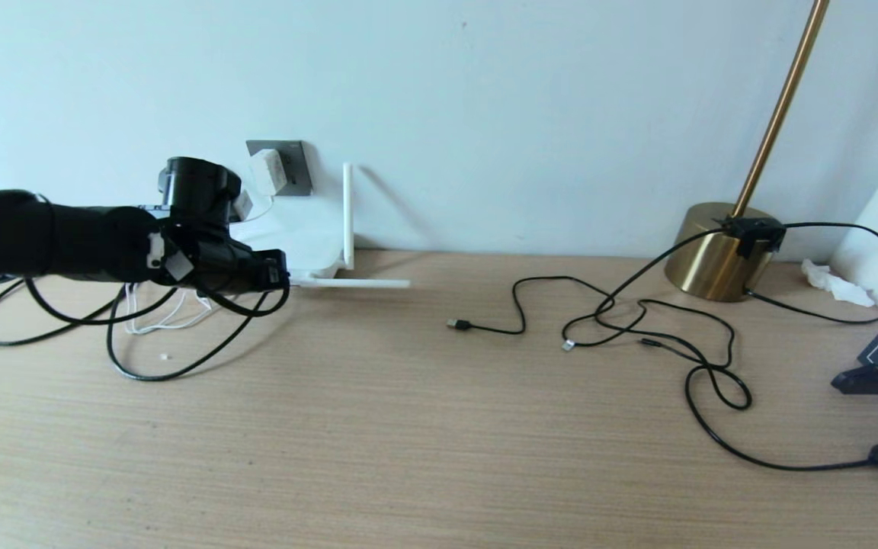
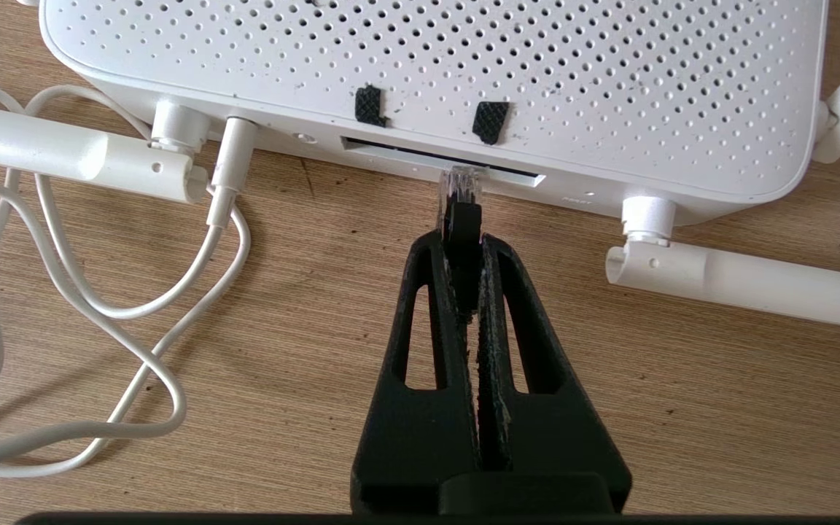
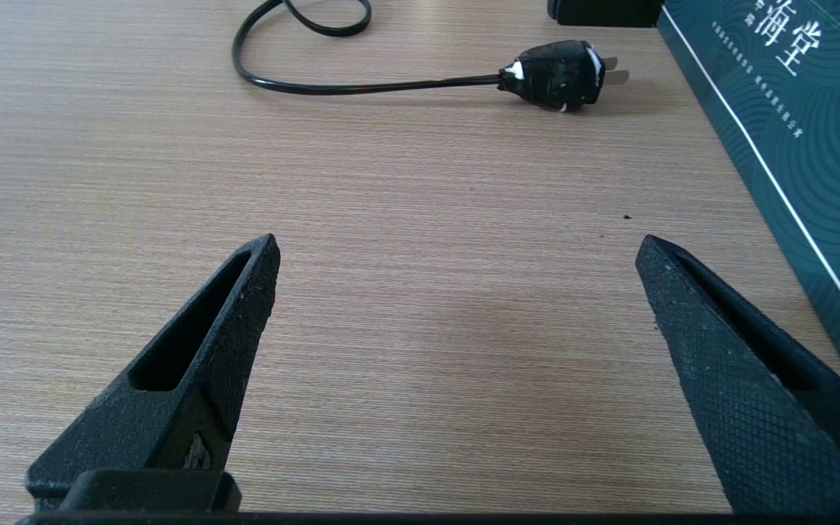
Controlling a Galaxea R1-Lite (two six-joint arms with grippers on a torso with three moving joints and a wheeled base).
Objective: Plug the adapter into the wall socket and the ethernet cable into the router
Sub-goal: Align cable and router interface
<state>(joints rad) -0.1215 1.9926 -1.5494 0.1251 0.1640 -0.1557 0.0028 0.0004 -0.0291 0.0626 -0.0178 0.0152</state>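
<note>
The white router (image 2: 464, 73) lies by the wall, its port slot (image 2: 405, 153) facing my left gripper (image 2: 464, 244). That gripper is shut on the black boot of the ethernet cable, whose clear plug (image 2: 459, 186) has its tip at the slot's edge. In the head view my left gripper (image 1: 267, 271) is at the router (image 1: 306, 244), with the black ethernet cable (image 1: 142, 370) looping behind it. The white adapter (image 1: 265, 171) sits in the dark grey wall socket (image 1: 294, 164). Its white cord (image 2: 99, 306) runs into the router. My right gripper (image 3: 456, 251) hangs open over bare wood.
Router antennas lie flat on either side of the plug (image 2: 748, 281) (image 2: 63, 153); one stands upright (image 1: 347, 213). To the right are a brass lamp base (image 1: 717, 252), loose black USB cables (image 1: 637, 320), a black mains plug (image 3: 558, 73), a teal box (image 3: 792, 131) and a crumpled tissue (image 1: 835, 282).
</note>
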